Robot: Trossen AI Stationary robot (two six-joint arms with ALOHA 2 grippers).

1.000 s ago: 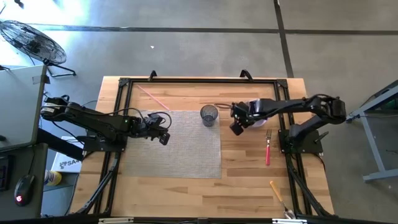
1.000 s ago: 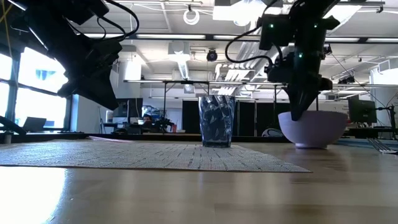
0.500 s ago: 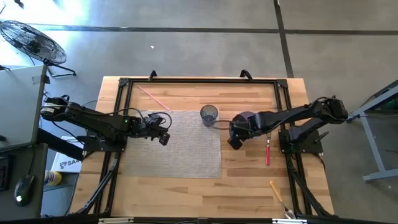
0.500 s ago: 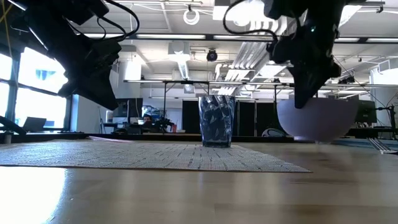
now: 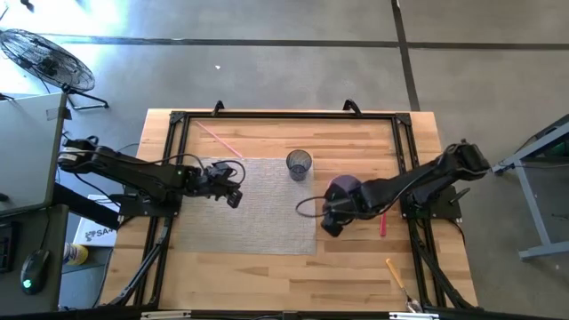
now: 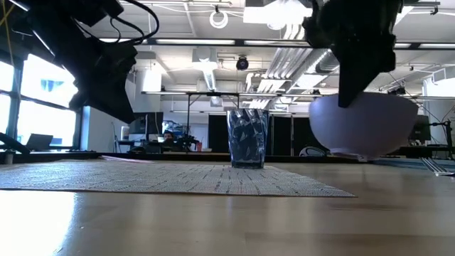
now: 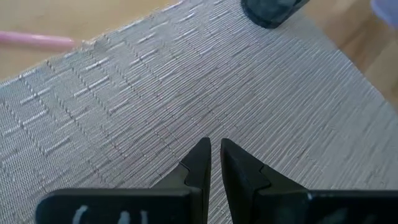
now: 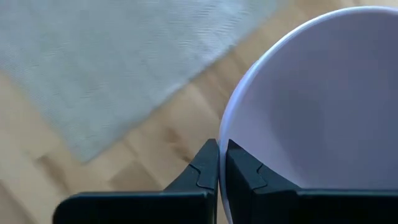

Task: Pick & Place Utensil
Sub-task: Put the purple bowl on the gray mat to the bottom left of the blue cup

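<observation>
A lavender bowl (image 5: 344, 187) (image 6: 362, 128) hangs just off the wood, right of the grey placemat (image 5: 258, 209), held by my right gripper (image 5: 331, 218) (image 8: 218, 163). A dark mesh cup (image 5: 300, 164) (image 6: 248, 139) stands upright on the mat's far right corner. A red-handled fork (image 5: 383, 213) lies flat on the wood to the right of the bowl. My left gripper (image 5: 233, 188) (image 7: 214, 146) hovers shut above the mat's left part, touching nothing. My right gripper pinches the bowl's rim (image 8: 224, 127) on its near side, one finger (image 8: 207, 163) outside the wall and one finger (image 8: 241, 167) inside. The fingers come from above, pointing down. The bowl sits roughly upright, lifted clear of the table (image 6: 359, 153).
A pink stick (image 5: 218, 138) (image 7: 34, 40) lies on the wood beyond the mat's far left corner. An orange-handled utensil (image 5: 396, 271) lies near the table's near right edge. Black frame rails (image 5: 169, 160) run along the sides. Bare wood spreads in front of the mat.
My right gripper has lifted the bowl off the wood at the far right and carried it toward the near edge and leftward, up to the mat's right edge. In the low view the bowl has grown larger and now floats above the table. The left arm has kept still.
</observation>
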